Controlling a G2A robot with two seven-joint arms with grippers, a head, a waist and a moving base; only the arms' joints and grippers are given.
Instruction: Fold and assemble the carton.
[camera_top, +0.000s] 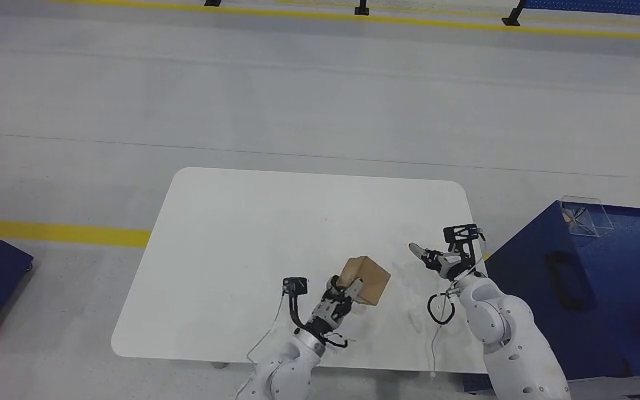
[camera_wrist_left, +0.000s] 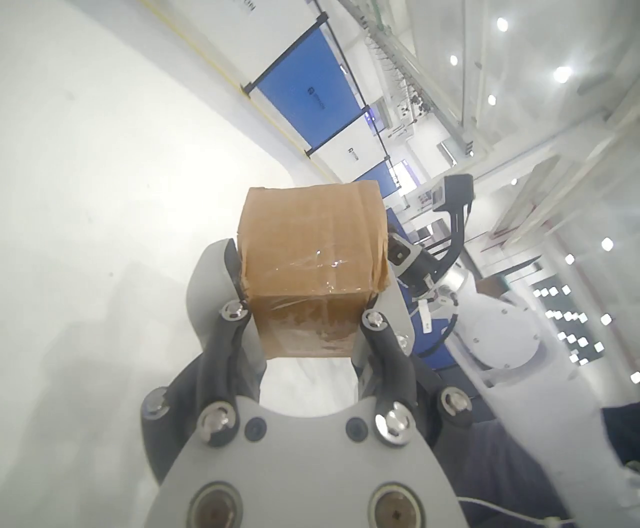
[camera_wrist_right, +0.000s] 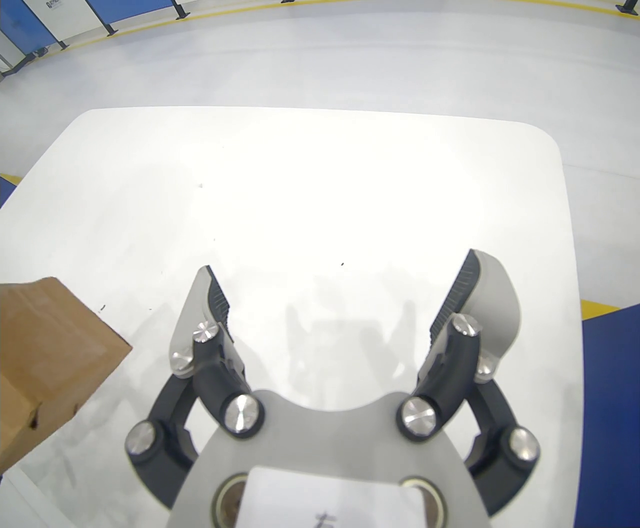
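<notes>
Brown cardboard carton (camera_top: 364, 279): taped cube, near white worktop's (camera_top: 250, 250) front edge.
Left gripper (camera_wrist_left: 305, 300): fingers clamped on carton's sides.
Right gripper (camera_wrist_right: 340, 275): fingers spread, grasping nothing, apart from carton.

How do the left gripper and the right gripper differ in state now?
The left gripper is shut on the carton; the right gripper is open and empty. The left gripper clamps the carton's sides; the right gripper gapes wide over the table. Both share one grey two-finger build.

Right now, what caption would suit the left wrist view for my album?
Left tool grips a taped brown carton over the white table.
</notes>
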